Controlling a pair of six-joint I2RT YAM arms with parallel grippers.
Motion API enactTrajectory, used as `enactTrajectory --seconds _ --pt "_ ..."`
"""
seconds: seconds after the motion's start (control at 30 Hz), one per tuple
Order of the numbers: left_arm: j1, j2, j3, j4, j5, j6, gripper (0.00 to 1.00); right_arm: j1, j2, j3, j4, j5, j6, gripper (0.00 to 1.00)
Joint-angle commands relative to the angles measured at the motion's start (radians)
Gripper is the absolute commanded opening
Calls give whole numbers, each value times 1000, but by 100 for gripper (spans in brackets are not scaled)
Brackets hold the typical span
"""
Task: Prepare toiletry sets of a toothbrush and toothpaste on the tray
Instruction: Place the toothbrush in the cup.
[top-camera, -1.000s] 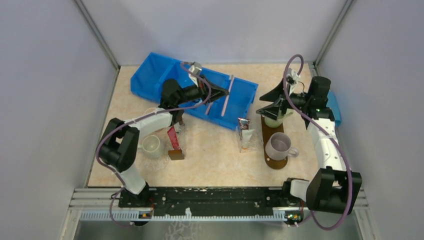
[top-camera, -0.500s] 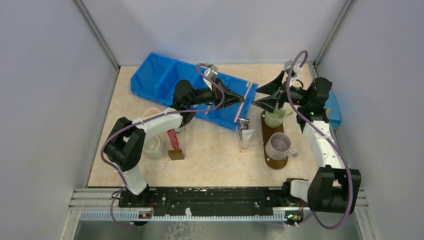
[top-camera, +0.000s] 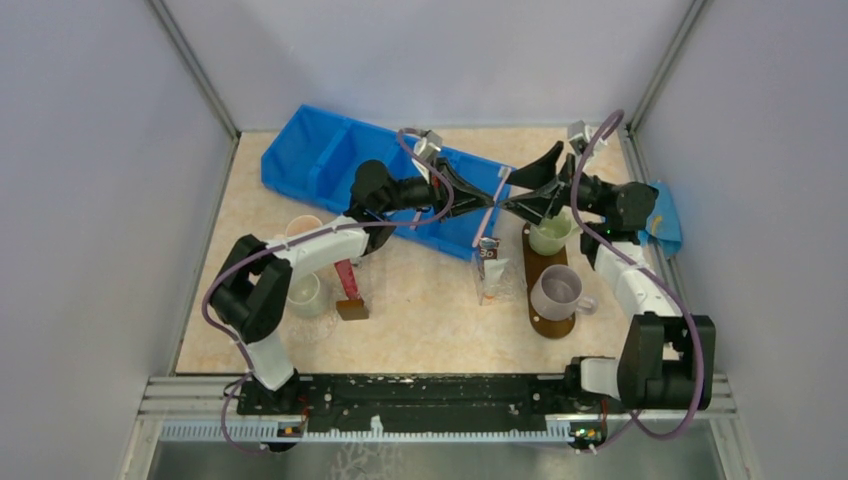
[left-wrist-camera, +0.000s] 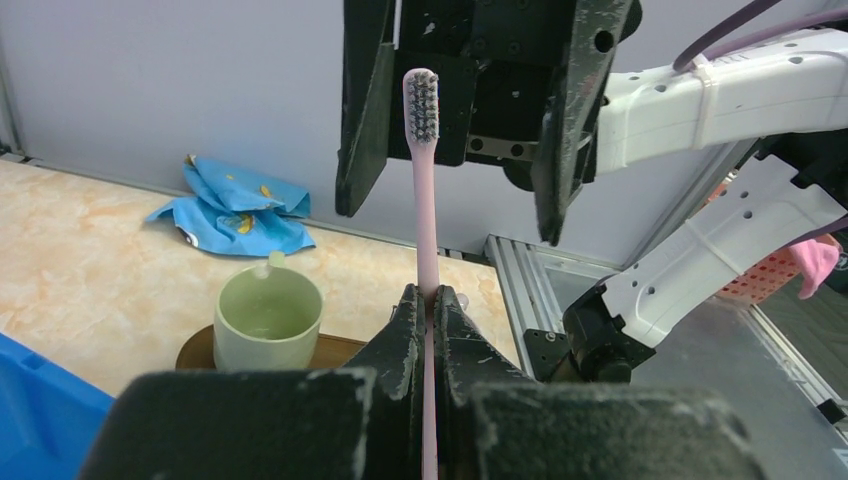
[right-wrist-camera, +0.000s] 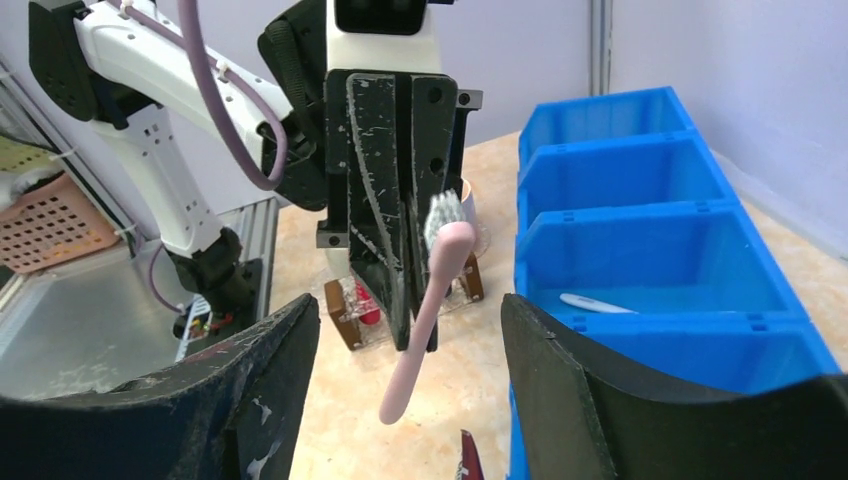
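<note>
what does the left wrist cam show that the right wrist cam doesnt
Only the left wrist view: the green mug standing on the tray, and the blue cloth. Only the right wrist view: the blue bin with a white toothbrush in one compartment. Both: the pink toothbrush clamped in the shut left hand.

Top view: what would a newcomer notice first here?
The two arms face off in mid-air by the blue bin's right end. The left pincer is shut on a pink toothbrush, and the right pincer is open, fingers either side of the bristled head. Beside them, the dark brown tray carries a green mug and a pale mug.
</note>
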Motion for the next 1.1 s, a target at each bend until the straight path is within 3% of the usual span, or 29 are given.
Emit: enactTrajectory --seconds 0.0,0.17,0.33,0.4,0.47,0.5,0.6,0.73,0.93,1.07 --pt "-13 10 31 14 9 13 0 27 41 30 114 28 51 64" --pt "-19 12 36 14 16 12 0 44 57 38 124 21 54 47" --pt "-24 16 41 13 22 13 0 45 51 44 139 7 64 10" --pt "-24 16 42 13 24 14 0 45 48 43 150 3 69 0" --pt "-24 14 40 15 25 13 2 44 45 41 159 -3 74 0" --pt "-24 11 36 19 25 13 7 44 44 41 161 -6 74 0" --pt "-25 -12 16 24 9 25 33 41 35 41 163 -20 73 0" --pt "-24 -68 -36 22 -39 72 58 14 16 43 162 -44 83 0" --pt "-24 -182 -123 0 -97 185 73 -87 -43 41 145 -100 90 0" --pt "-36 -264 -145 -128 -192 316 74 -169 -77 35 144 -139 90 0"
